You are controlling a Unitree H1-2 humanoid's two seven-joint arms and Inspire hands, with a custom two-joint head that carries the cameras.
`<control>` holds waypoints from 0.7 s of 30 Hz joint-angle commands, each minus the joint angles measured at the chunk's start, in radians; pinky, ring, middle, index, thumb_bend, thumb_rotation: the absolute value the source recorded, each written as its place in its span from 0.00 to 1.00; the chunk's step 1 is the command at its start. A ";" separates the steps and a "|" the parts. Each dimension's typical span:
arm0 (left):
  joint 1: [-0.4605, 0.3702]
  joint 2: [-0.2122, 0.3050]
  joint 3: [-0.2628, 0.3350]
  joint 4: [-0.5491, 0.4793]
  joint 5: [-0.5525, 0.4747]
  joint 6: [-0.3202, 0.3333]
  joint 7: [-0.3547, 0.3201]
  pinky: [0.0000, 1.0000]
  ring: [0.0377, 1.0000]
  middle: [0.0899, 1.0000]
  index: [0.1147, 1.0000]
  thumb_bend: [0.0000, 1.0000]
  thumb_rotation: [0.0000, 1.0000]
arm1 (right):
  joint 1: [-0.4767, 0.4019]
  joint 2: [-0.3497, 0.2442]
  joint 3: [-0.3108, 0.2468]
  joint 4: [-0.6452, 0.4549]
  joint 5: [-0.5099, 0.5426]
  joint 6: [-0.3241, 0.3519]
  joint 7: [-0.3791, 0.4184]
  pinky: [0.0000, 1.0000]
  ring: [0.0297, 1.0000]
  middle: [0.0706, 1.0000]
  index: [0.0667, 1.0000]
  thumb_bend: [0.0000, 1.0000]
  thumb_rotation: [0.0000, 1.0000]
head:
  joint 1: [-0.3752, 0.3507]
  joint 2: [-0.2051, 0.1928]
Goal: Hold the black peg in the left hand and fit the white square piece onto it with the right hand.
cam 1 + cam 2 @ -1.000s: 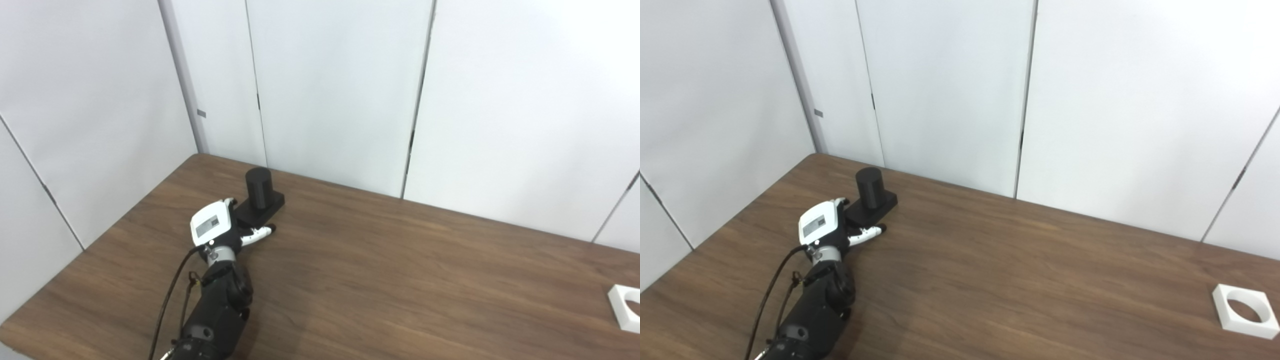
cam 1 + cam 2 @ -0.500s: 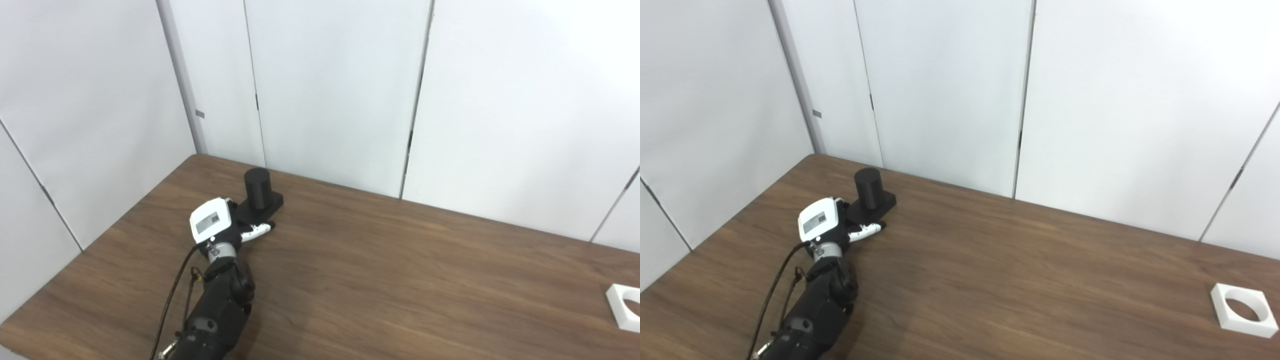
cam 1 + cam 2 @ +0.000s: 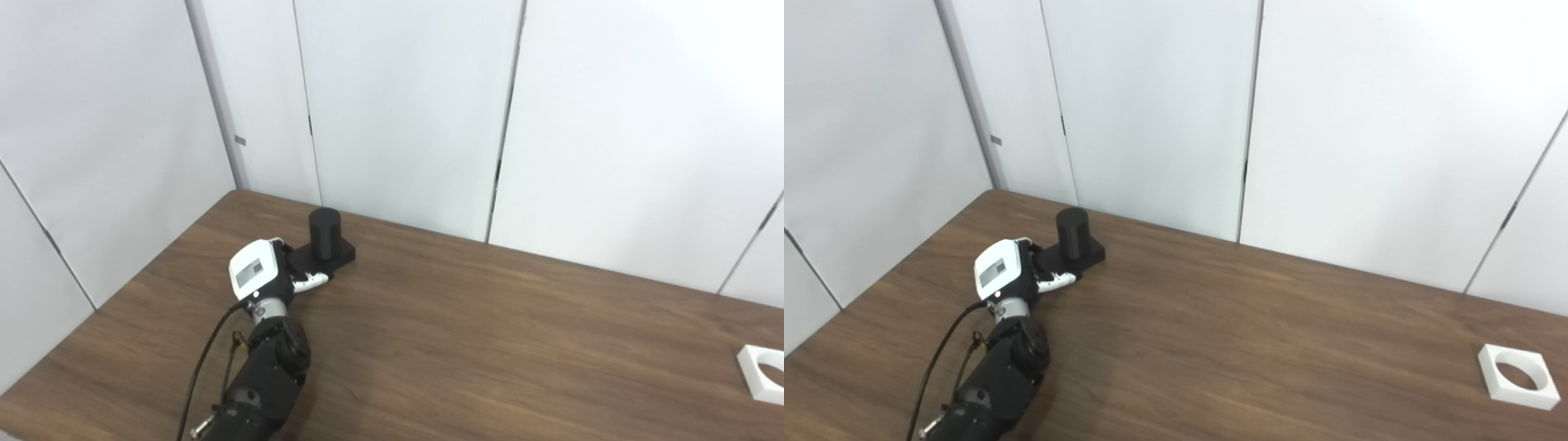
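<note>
Black peg (image 3: 324,232) stands upright on its square base at the worktop's (image 3: 465,343) far left. Left hand (image 3: 264,277) grips that base, fingers (image 3: 311,282) curled against its near edge. White square piece (image 3: 1515,384) lies well apart, far right of the peg.

So over the last second the black cylindrical peg on its flat square base (image 3: 325,244) has turned a bit and slid a little to the right on the dark wooden table (image 3: 490,343), and the robot's white-backed left hand (image 3: 260,278) has closed in tighter on the base's near corner.
</note>
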 commanded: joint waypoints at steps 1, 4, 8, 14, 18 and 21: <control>-0.033 0.030 -0.008 0.007 -0.006 -0.010 0.019 0.84 0.83 0.73 0.42 0.52 0.05 | -0.010 0.001 0.006 -0.004 -0.014 0.001 0.002 0.88 0.90 0.86 0.87 0.81 1.00 | -0.004 0.001; -0.014 0.037 -0.019 -0.019 -0.029 -0.034 0.003 0.83 0.83 0.73 0.41 0.52 0.05 | -0.011 0.005 0.005 -0.001 -0.006 0.003 0.004 0.87 0.90 0.87 0.87 0.83 1.00 | -0.017 0.004; 0.032 0.051 -0.036 -0.095 -0.086 -0.122 -0.061 0.73 0.81 0.71 0.42 0.52 0.05 | -0.009 0.010 0.008 -0.011 -0.001 0.013 0.003 0.86 0.91 0.88 0.87 0.85 0.99 | -0.029 0.010; 0.116 0.061 -0.074 -0.276 -0.138 -0.193 -0.180 0.66 0.76 0.71 0.42 0.52 0.05 | -0.006 0.010 0.019 -0.026 -0.022 0.024 0.000 0.95 0.95 0.90 0.91 0.86 1.00 | -0.048 0.018; 0.179 0.063 -0.112 -0.402 -0.137 -0.211 -0.258 0.68 0.77 0.72 0.42 0.52 0.05 | -0.006 0.006 0.025 -0.027 -0.038 0.027 0.002 0.97 0.96 0.92 0.93 0.85 1.00 | -0.055 0.023; 0.237 0.045 -0.134 -0.501 -0.144 -0.230 -0.303 0.69 0.77 0.73 0.42 0.52 0.05 | -0.005 0.007 0.029 -0.032 -0.044 0.024 0.002 0.98 0.98 0.93 0.95 0.83 1.00 | -0.065 0.029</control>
